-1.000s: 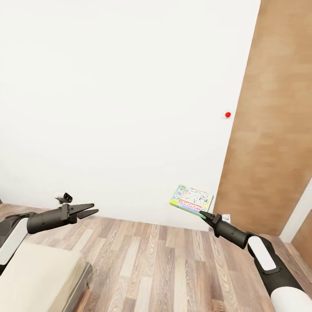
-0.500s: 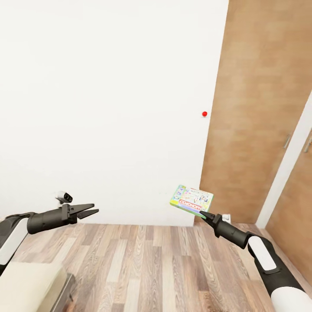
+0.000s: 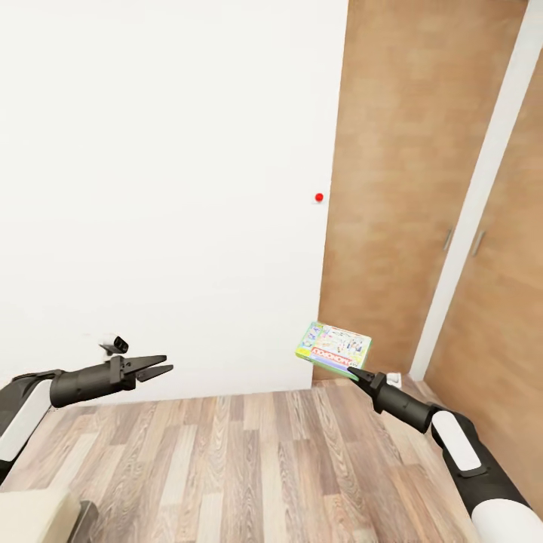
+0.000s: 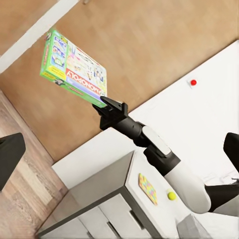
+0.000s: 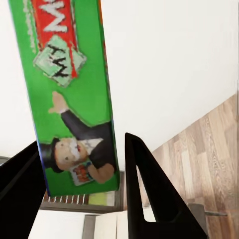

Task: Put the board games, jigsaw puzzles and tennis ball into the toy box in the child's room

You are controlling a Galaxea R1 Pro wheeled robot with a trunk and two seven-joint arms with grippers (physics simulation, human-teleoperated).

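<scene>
White wall (image 3: 151, 188) fills most of the head view, with a small red button (image 3: 319, 197) on it just beside the edge of a wooden door (image 3: 392, 181). Wood-plank floor (image 3: 249, 467) runs below the wall, and a pale corner of the bed (image 3: 34, 516) pokes in low on the left arm's side.

Over by the door, the right gripper (image 3: 353, 372) is clamped on the near edge of a board game (image 3: 334, 349), a flat box with a green rim and a busy white cover. It hangs in the air, tilted, in front of the foot of the door and below the red button. From the right wrist, the green side of the box (image 5: 69, 94) with its top-hatted cartoon man sits between the two dark fingers (image 5: 149, 199), pinched at its end.

On the other side of the wall, the left gripper (image 3: 154, 369) is held out level with its fingers parted and nothing between them.

From the left wrist, the right arm (image 4: 164, 159) stretches up with the game box (image 4: 74, 69) at its tip. Behind that arm stands the table (image 4: 99, 199) with its white top and drawer fronts. A colourful jigsaw puzzle (image 4: 148, 188) lies on it, and the tennis ball (image 4: 172, 195) sits just beside the puzzle.
</scene>
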